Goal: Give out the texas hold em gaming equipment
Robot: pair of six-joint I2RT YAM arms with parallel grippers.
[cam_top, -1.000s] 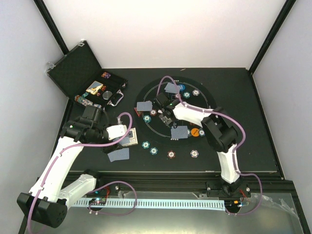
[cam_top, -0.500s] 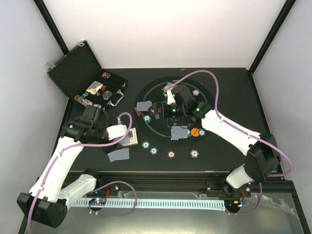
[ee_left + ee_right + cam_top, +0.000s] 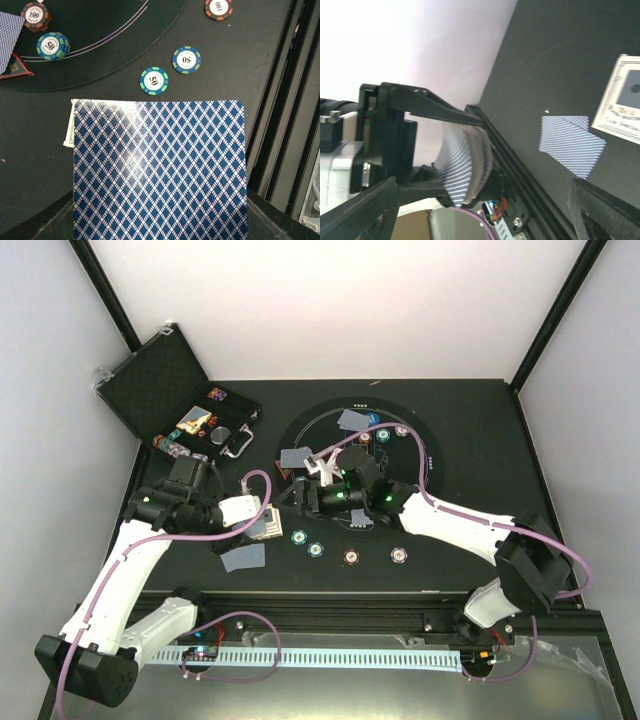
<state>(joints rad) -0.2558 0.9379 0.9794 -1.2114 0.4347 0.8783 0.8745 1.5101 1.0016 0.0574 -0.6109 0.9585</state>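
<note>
Found left tool (image 3: 258,524) clamped on card deck (image 3: 465,167), right tool (image 3: 303,496) spread wide, near it. Needed a pinch on top card (image 3: 159,170) edge only, then a slow peel.

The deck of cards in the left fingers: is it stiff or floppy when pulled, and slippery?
Probably floppy: in the right wrist view the deck bows between the left fingers. Likely slippery too: its top card shows a glossy sheen in the left wrist view, so a single card may slide off with a light pull.
</note>
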